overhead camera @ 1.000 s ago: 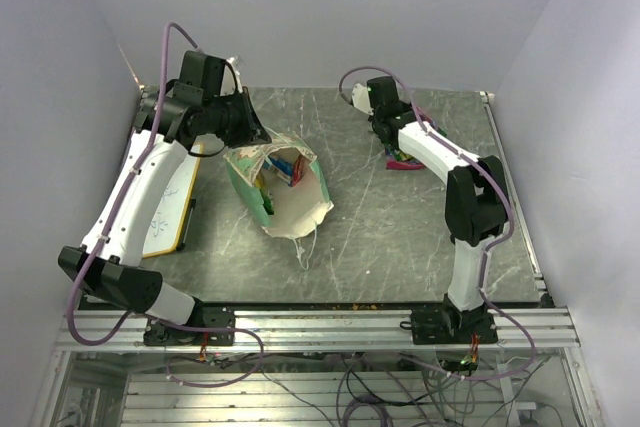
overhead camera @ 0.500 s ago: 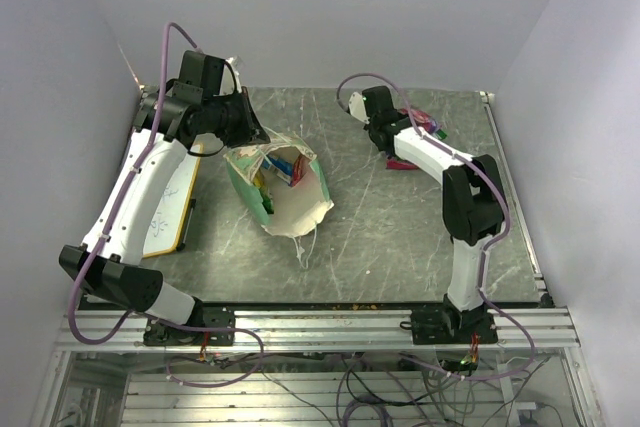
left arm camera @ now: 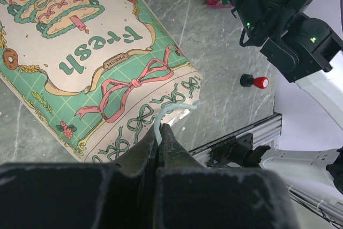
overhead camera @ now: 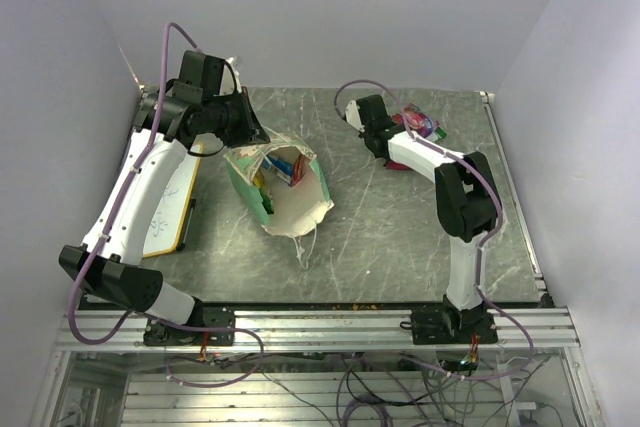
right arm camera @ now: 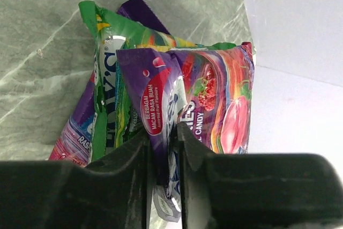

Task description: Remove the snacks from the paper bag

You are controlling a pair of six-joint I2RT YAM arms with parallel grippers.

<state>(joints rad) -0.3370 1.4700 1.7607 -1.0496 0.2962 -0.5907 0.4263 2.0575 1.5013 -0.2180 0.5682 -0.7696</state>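
Whitish string handle [left arm camera: 172, 109] sits pinched in the left gripper [left arm camera: 159, 130], jaws squeezed fully together. Next along, the paper bag [overhead camera: 290, 202] lies on the table [overhead camera: 380, 237] left of centre, mouth open (packets [overhead camera: 284, 167] showing inside). Over to the right gripper [right arm camera: 165, 132]: jaws narrow, nipping a pink-purple packet [right arm camera: 209, 100] above a green packet [right arm camera: 104, 73] near the far right corner.

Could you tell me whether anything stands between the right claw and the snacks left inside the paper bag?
No visible obstacle: the tabletop between the right claw and the paper bag is bare, and the bag's mouth gapes, showing snacks. However, the claw itself grips a pink-purple packet.
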